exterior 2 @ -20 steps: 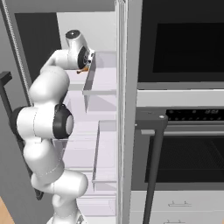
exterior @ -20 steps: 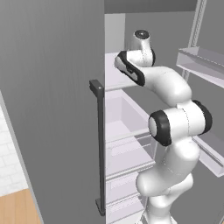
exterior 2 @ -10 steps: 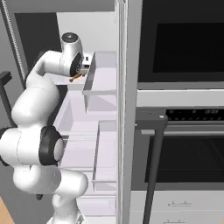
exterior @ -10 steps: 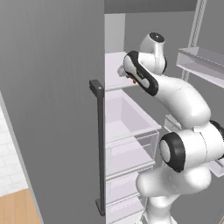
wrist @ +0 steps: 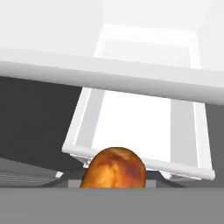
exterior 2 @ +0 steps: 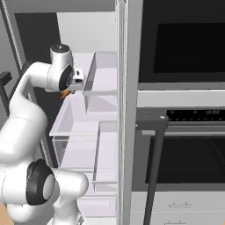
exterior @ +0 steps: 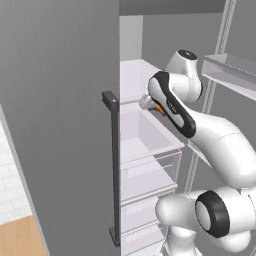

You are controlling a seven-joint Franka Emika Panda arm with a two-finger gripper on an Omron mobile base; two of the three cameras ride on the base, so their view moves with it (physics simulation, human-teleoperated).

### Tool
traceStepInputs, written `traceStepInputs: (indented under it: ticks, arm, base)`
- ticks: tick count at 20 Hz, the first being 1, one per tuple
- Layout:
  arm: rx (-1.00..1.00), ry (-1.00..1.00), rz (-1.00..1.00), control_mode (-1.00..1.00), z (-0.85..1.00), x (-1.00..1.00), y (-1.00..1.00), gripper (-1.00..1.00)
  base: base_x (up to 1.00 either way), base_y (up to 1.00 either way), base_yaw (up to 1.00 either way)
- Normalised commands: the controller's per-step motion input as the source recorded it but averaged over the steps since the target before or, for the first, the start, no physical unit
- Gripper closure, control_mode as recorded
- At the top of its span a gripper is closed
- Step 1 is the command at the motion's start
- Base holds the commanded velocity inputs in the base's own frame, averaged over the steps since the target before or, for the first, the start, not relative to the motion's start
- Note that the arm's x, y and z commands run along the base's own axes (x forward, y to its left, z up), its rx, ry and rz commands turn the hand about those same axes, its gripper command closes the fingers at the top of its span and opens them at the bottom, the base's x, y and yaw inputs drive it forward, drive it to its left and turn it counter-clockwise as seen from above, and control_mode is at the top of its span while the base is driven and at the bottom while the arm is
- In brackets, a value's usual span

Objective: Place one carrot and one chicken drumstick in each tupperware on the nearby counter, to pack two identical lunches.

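open fridge (exterior: 60, 100) with clear drawers (exterior: 150, 145), white arm (exterior: 210, 135) reaching in at shelf height, hand (exterior 2: 70, 90) above the top drawer, drumstick (wrist: 114, 168) browned and orange at the hand's tip, apparently clamped between the fingers, grip itself hidden

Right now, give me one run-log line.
phase: retrieving from fridge | gripper: shut on chicken drumstick | location: above open drawer

Roasted golden-brown chicken drumstick (wrist: 113, 168), rounded glossy end with darker browned patches, positioned between the fingers at the hand, raised in front of the white drawer, orange-brown tip (exterior: 159, 109) protruding just beside the fingers
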Motion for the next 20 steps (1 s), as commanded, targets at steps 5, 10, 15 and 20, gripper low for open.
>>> traceStepInputs:
  ticks: [5, 10, 15, 20]
  arm:
    - [-0.02, 0.1, 0.13, -1.0, -0.97, -1.0, 0.0, 1.0]
    - [-0.11, 0.23, 0.12, -1.0, -1.0, -0.93, 0.06, 1.0]
    - [-0.08, 0.19, 0.11, -1.0, -0.67, -0.96, 0.01, 1.0]
    - [0.0, -0.02, 0.05, -1.0, 0.3, -1.0, 0.0, 1.0]
  base:
    - [0.0, 0.0, 0.0]
    - [0.0, 0.0, 0.0]
    - [0.0, 0.0, 0.0]
    - [0.0, 0.0, 0.0]
